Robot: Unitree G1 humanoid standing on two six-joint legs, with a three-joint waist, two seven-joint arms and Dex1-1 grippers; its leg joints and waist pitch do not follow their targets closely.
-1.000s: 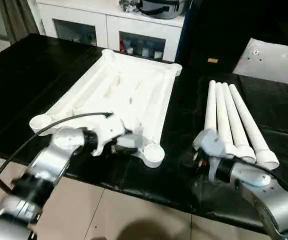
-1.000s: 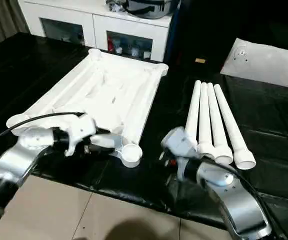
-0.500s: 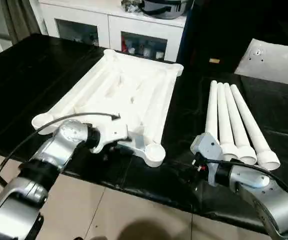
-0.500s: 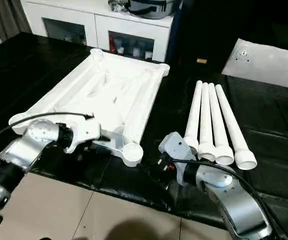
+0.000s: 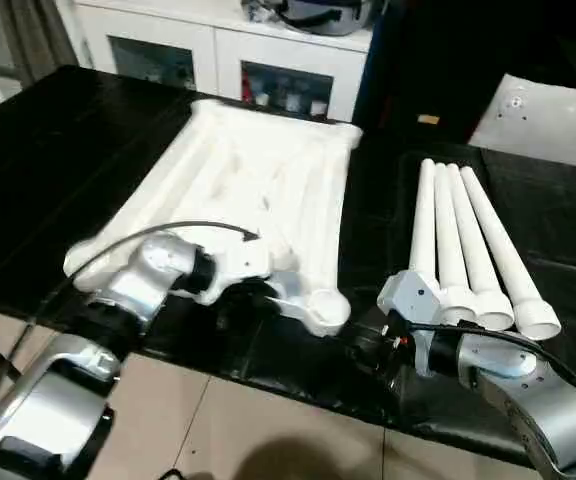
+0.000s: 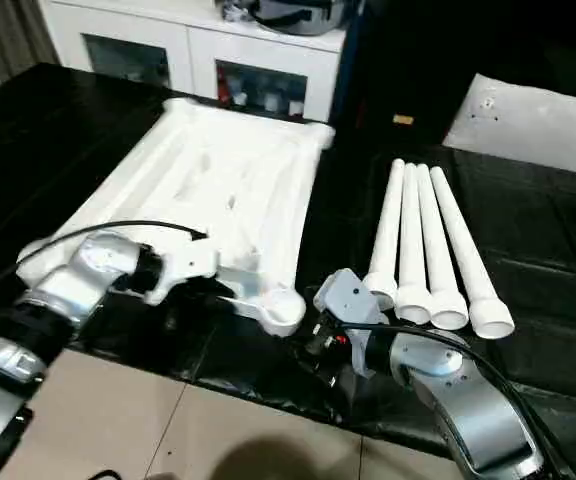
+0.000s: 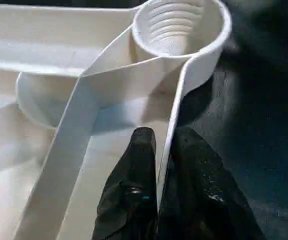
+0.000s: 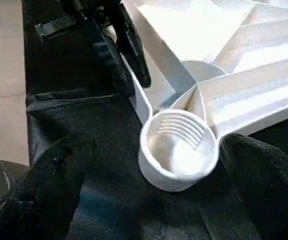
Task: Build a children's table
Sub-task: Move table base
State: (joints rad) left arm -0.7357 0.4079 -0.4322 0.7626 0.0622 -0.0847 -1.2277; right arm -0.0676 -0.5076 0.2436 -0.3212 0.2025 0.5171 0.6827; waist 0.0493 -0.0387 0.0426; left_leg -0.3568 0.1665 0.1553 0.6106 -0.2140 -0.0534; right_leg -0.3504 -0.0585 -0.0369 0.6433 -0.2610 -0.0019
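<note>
Left gripper [image 7: 159,150] is pinched on the thin edge wall of the table top [image 5: 258,180], 1 finger either side of the rim, just behind the near corner socket [image 7: 181,30]. I'm guessing that grip is to steady or slide the top, since it lies upside down on the black table [image 5: 58,130] with its ribs and sockets facing up, ready for legs. Right gripper [image 8: 154,185] is spread wide, fingers flanking that same socket without touching it. The 4 legs [image 5: 468,250] lie side by side just off to my right, none fitted yet.
</note>
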